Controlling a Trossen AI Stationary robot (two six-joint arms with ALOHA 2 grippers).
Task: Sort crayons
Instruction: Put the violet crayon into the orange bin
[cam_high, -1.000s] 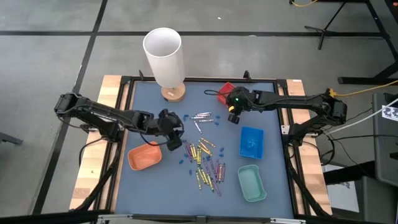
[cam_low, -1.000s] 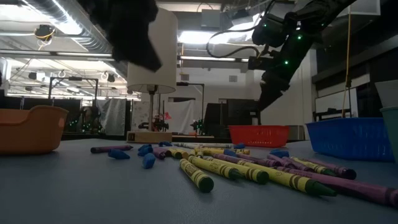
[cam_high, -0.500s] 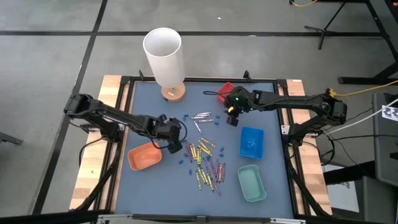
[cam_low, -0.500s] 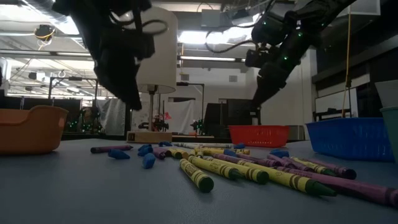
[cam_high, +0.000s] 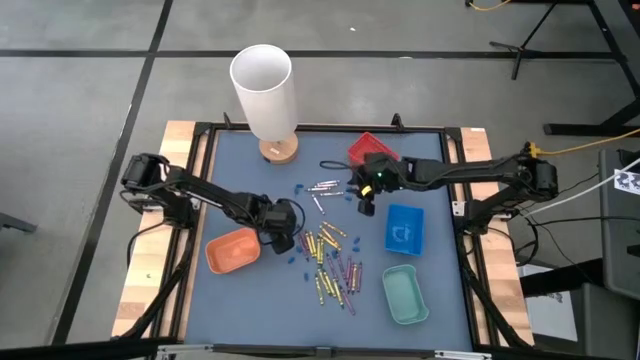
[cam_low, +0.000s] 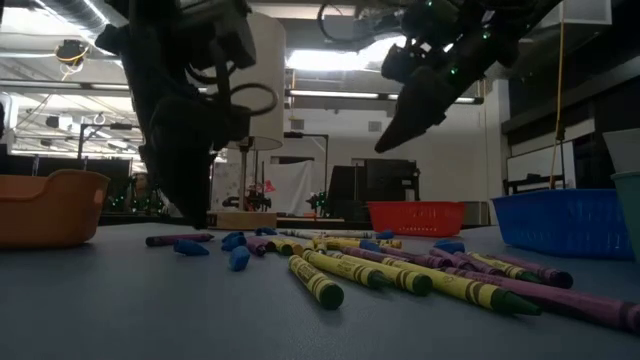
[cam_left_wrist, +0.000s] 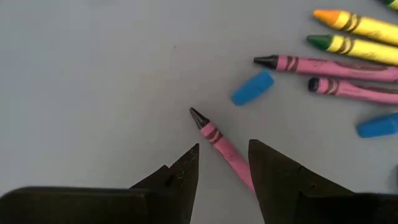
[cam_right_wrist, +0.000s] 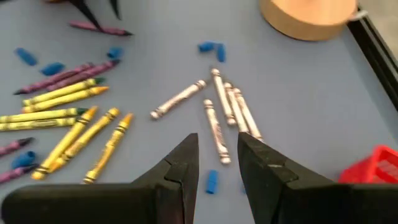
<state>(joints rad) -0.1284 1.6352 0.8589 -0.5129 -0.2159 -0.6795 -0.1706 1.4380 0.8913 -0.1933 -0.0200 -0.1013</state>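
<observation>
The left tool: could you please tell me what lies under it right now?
A pink crayon lies on the mat between the open fingers of the left tool. Its black tip shows; its far end is hidden behind the fingers.

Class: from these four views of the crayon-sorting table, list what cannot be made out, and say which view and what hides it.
- Pink crayon, left wrist view: far end hidden behind the left gripper.
- Orange tray, low view: contents hidden by its wall; cut off by the edge.
- Crayons' label text, high view: too small.
- Red tray, right wrist view: cut off by the edge.
</observation>
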